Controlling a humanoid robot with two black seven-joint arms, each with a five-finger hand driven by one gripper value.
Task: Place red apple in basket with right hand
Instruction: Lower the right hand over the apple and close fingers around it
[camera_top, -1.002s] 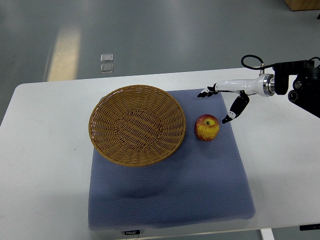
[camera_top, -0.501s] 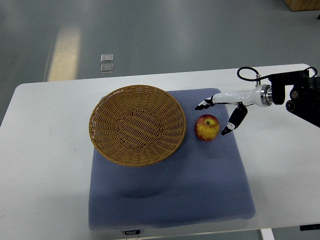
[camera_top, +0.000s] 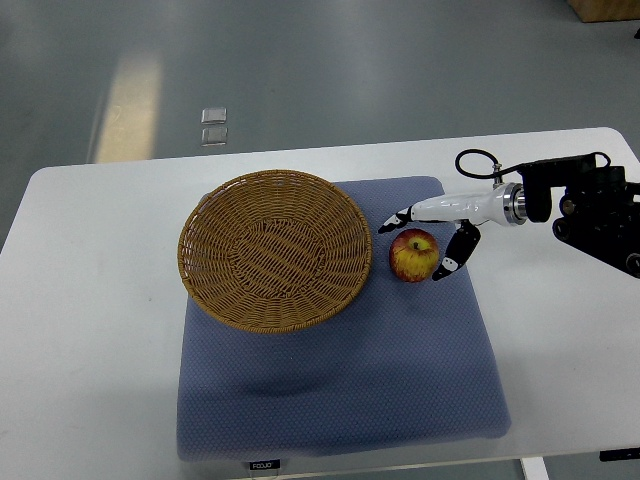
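A red and yellow apple lies on the blue mat, just right of the round wicker basket. My right hand reaches in from the right edge and is open. Its fingers stretch past the far side of the apple and its thumb sits at the apple's right side. The apple lies between them, and whether they touch it I cannot tell. The basket holds nothing. My left arm does not show.
The mat lies on a white table. The right arm's black wrist and forearm hang over the table's right end. Grey floor with two small square marks lies beyond the far edge.
My right hand has moved left and toward the apple, from beyond the apple's upper right to straddling it. The apple and basket have stayed put.
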